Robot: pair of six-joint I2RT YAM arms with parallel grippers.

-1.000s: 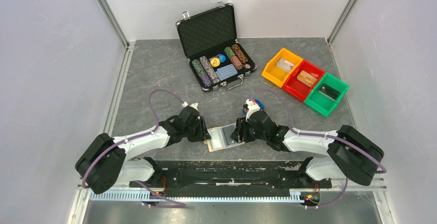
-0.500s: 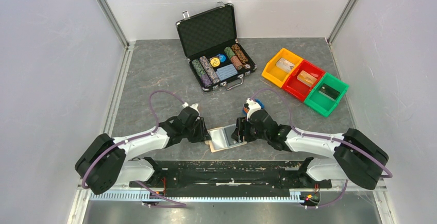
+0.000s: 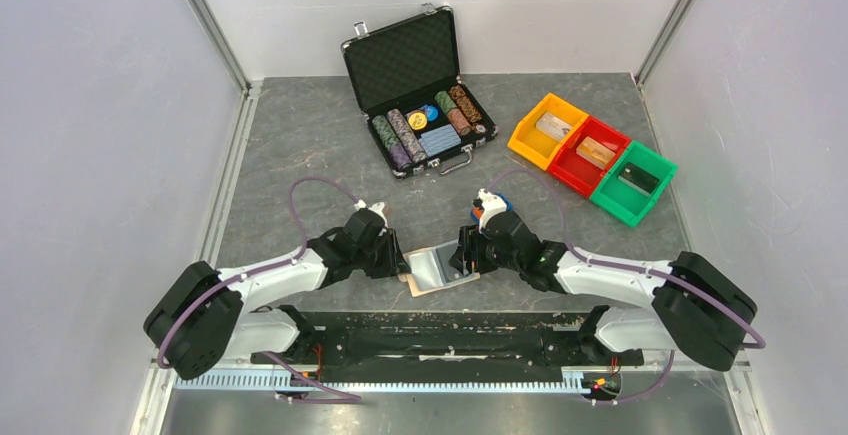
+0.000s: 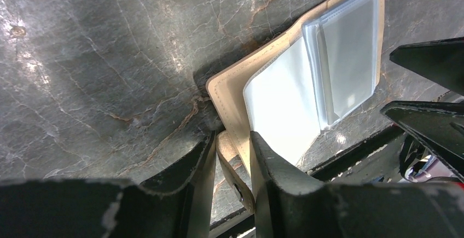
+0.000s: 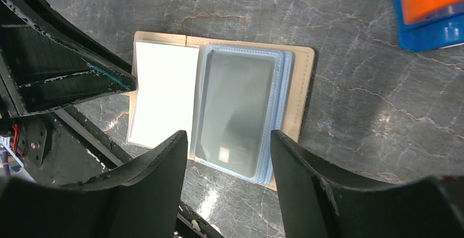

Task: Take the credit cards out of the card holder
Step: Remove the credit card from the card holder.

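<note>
The card holder (image 3: 435, 268) lies open and flat on the table between my grippers, a tan cover (image 4: 235, 82) with pale inner faces. A grey-teal credit card (image 5: 238, 106) sits in the clear sleeves on its right half, and it also shows in the left wrist view (image 4: 350, 57). My left gripper (image 3: 403, 263) is shut on the holder's left edge, with the snap tab (image 4: 232, 161) pinched between its fingers. My right gripper (image 3: 462, 260) hovers open over the sleeves' near end, its fingertips (image 5: 178, 139) on either side of the card without touching it.
An open black chip case (image 3: 415, 90) stands at the back. Yellow (image 3: 547, 130), red (image 3: 590, 155) and green (image 3: 633, 183) bins sit at the back right. A black rail (image 3: 440, 330) runs along the near table edge. A blue and orange object (image 5: 432, 8) lies just beyond the holder.
My right gripper has risen slightly over the holder's right half. My left gripper has tightened a little on the holder's edge and stayed in place.
</note>
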